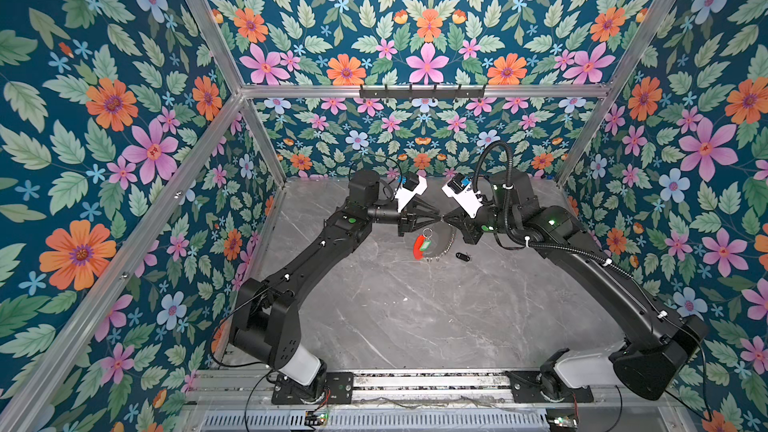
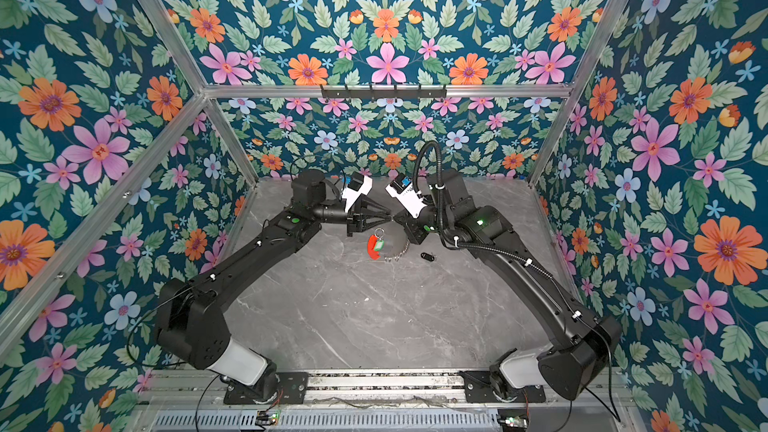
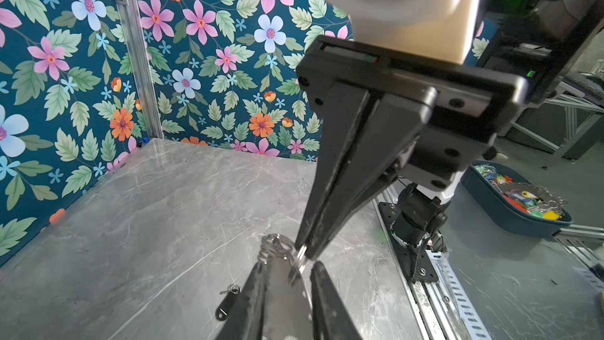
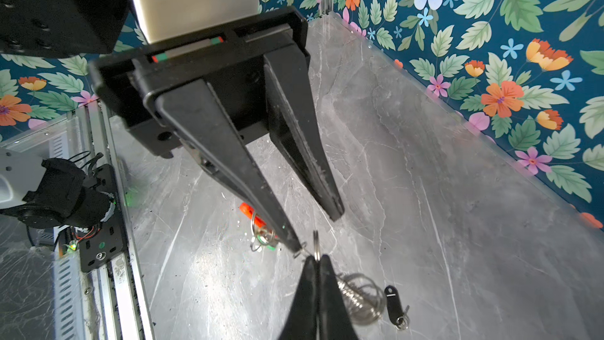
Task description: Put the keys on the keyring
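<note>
The keyring (image 1: pixel 418 252) hangs on edge, red arc leftward, one rim ring pinched by the closed right hand (image 3: pixel 306 250). The left hand (image 3: pixel 287 266) is spread. The black-tagged key (image 1: pixel 462 257) lies to its right on the table (image 1: pixel 415 317).

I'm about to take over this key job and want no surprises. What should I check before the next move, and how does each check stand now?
1. Right hand shut on a small ring of the keyring: ok.
2. Left hand open, one fingertip beside that ring: ok.
3. Green-tag key threaded onto the keyring: cannot tell; it hangs by the red arc.
4. Black-fob key on the keyring: not ok; it lies on the table, apart.
</note>
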Robot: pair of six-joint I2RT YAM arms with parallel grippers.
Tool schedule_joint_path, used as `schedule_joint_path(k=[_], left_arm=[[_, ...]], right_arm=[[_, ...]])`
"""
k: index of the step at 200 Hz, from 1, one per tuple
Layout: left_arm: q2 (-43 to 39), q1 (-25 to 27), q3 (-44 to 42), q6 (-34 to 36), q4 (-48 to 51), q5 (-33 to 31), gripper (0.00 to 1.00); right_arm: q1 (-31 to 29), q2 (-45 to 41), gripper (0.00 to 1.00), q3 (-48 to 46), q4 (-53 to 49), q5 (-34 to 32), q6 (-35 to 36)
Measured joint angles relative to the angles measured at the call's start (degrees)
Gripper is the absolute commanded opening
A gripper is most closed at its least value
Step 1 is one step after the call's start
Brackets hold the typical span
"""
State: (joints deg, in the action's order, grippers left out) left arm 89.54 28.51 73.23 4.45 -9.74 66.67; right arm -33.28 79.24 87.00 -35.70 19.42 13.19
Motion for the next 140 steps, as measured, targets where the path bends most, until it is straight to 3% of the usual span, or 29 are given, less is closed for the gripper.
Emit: schedule_joint_path(k=[44, 95, 140], left_arm=[[0.9, 0.4, 0.7, -0.7, 0.0, 1.0, 0.18], [1.6, 0.8, 1.4, -1.4, 0.0, 2.6, 0.0], [1.6, 1.0, 1.0, -1.6, -0.6, 2.8, 0.0]], right_arm=[[-0.2, 0.0, 0.0, 0.1, 0.2, 0.1, 0.0], [-0.1, 0.0, 0.0, 0.8, -0.6, -0.4, 0.0], [-0.1, 0.0, 0.0, 1.0, -1.0, -0.5, 0.0]])
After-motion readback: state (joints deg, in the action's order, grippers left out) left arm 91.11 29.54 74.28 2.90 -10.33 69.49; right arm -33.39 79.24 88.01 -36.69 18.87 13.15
